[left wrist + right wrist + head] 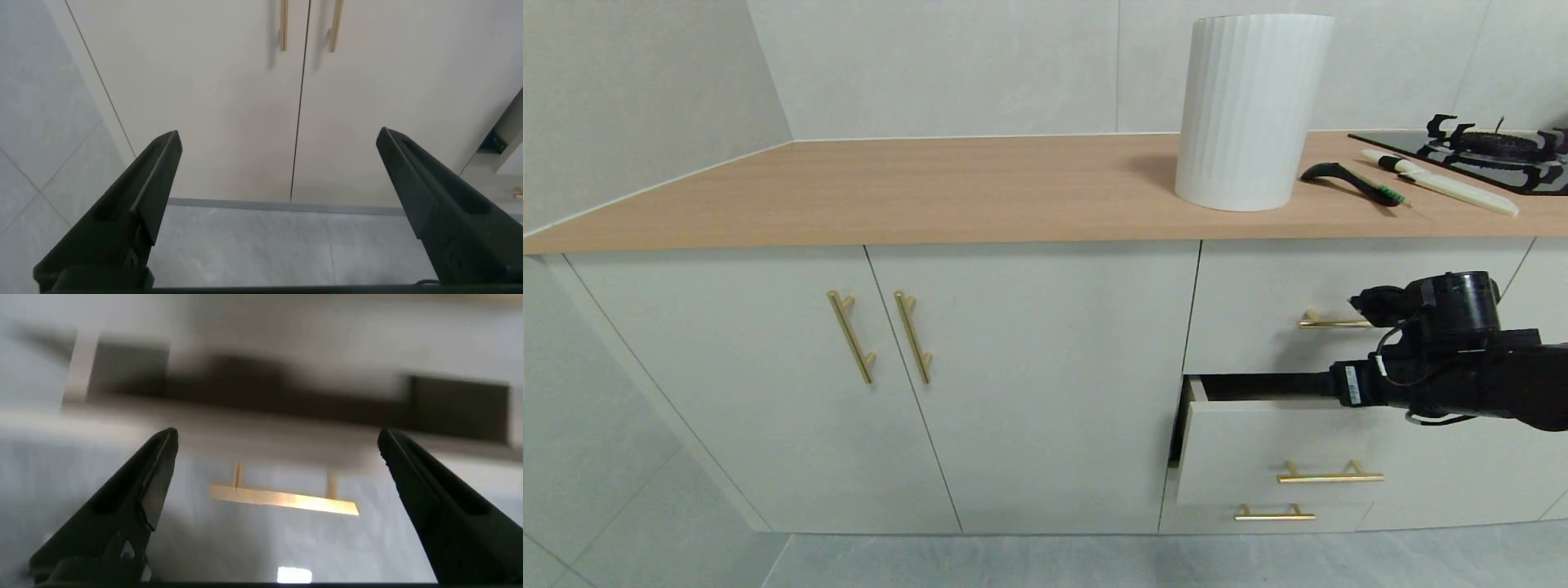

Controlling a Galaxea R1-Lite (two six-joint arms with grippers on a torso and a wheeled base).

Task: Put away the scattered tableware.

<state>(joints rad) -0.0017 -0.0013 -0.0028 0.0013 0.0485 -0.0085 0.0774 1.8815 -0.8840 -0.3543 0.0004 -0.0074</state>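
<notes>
**A:** how far along is the tidy-up?

**B:** Early. The drawer (1274, 441) stands partway out, so I'd say the opening step is about done. My right gripper (276, 441) is spread wide and empty, with the gold handle (282, 498) just ahead between its fingers. The left gripper (278, 139) is spread too.

**A:** and the tableware?

**B:** The knife (1445, 184) and the black-handled utensil (1347, 180) lie on the counter (931, 188), well above both sets of fingers. I reckon the next move is to raise the right arm and line up over one handle.
</notes>
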